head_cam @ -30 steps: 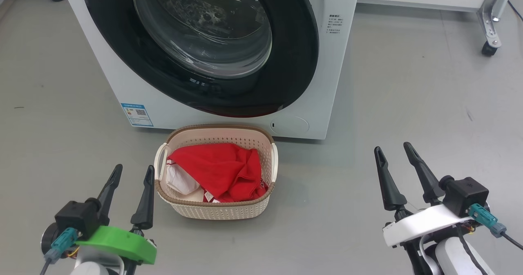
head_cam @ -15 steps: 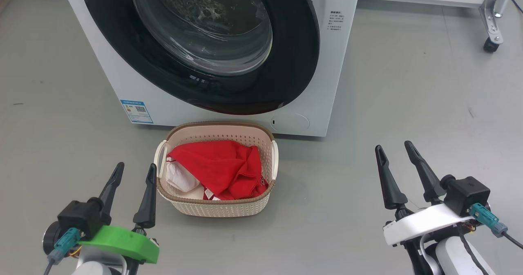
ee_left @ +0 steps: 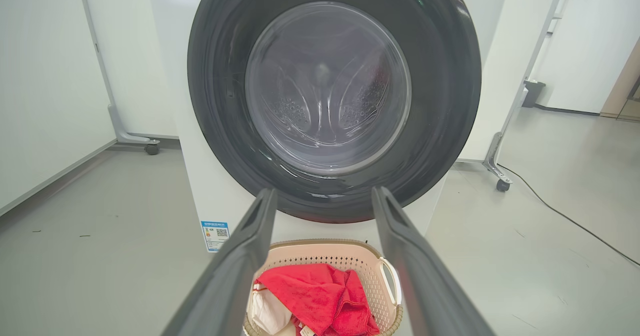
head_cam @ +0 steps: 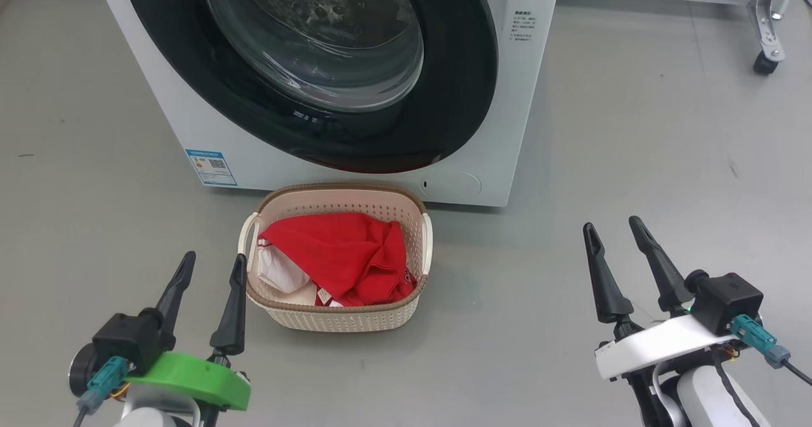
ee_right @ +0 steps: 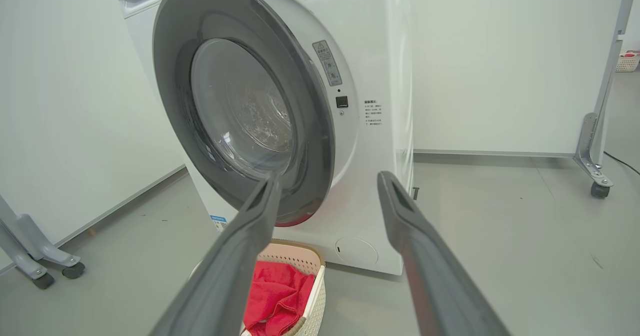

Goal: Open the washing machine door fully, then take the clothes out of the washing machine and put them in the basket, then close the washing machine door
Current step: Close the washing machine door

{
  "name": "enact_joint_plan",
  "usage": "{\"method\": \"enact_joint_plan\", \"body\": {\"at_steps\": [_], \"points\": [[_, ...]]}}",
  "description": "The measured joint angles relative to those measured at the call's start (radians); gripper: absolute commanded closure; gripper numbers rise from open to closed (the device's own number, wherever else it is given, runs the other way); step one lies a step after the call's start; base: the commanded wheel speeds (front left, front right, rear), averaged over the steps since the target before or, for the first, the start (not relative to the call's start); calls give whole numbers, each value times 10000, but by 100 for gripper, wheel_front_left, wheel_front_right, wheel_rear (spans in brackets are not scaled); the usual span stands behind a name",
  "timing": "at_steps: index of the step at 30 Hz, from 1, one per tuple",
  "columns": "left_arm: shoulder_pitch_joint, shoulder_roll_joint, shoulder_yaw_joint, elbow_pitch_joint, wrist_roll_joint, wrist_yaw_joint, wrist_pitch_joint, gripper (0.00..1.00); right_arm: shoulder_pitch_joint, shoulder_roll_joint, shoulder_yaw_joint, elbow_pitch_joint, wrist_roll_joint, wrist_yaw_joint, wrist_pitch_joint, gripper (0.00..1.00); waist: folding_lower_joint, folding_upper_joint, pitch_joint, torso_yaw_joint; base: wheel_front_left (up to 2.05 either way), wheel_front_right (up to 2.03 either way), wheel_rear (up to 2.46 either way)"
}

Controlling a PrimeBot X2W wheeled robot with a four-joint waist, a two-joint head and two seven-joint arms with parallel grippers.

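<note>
The washing machine stands ahead, its blue label at the lower left of its front. The washing machine door, with its black rim and glass bowl, covers the opening. In the right wrist view the washing machine door has its right edge a little off the front, and the latch hole shows beside it. The basket sits on the floor in front and holds the clothes, red over white. My left gripper is open just left of the basket. My right gripper is open, well to the basket's right.
A metal frame leg on a caster stands behind the machine on the right, and a black cable runs along the floor there. More wheeled legs stand on the left. White panels wall in the space.
The head view has shifted a little, so the machine and basket sit slightly higher in it. Both grippers stay open and have hardly moved.
</note>
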Motion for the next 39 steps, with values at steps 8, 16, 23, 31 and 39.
{"method": "enact_joint_plan", "body": {"at_steps": [8,16,23,31,39], "points": [[27,-77,-8,-219,81,-8,-2,0,-18,-35,-81,-263,-184,-10,0,100,0,0,287,22,0,0,0],[-30,-221,-136,-487,188,-82,-2,0,-672,-499,295,-585,-771,-4,21,100,0,0,897,155,0,0,0],[-396,-445,-337,-725,257,-98,-2,0,-1937,-1041,721,-752,-1041,0,504,100,0,0,1653,380,0,0,0],[-1047,-755,-523,-907,451,-182,-2,0,-3915,-1484,1005,-719,-1030,2,1290,100,0,0,2787,855,0,0,0],[-1768,-1053,-612,-1060,533,-274,-33,0,-5592,-2006,1204,-499,-1030,2,1708,100,1,0,3837,1392,0,0,0]]}}
